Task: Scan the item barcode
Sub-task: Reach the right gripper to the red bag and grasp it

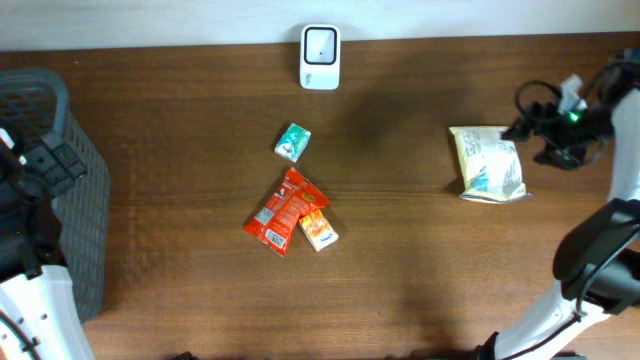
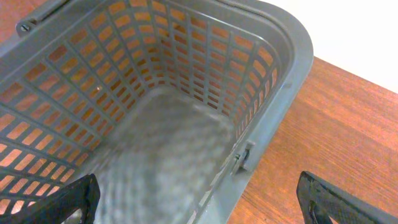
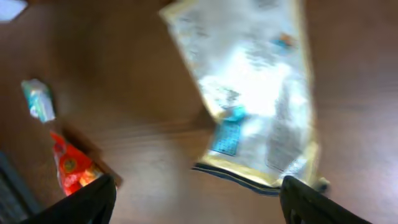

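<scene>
Fingers of the right gripper [image 3: 199, 208] stand wide apart at the two lower corners of the blurred wrist view, with nothing clamped between them. Just ahead of them a pale pouch [image 3: 255, 93] with yellow edging and a blue patch of print lies flat on the brown table [image 1: 420, 280]; its lower edge is close to the fingertips, and no barcode can be made out on it through the blur. From overhead the pouch [image 1: 487, 163] lies on the right side of the table, and the gripper is just beside its right edge. Well apart from it, at the middle of the far edge, sits a white scanner [image 1: 320, 57]. In front of the scanner, slightly to its left, lies a small green packet [image 1: 292, 142], and below it a red packet [image 1: 283, 210] overlaps an orange packet [image 1: 318, 230]. On the far left the left gripper [image 2: 199, 208] also has its fingers spread wide and empty, hanging over the open mouth of a grey slatted basket [image 2: 280, 74] at the left edge of the table.
</scene>
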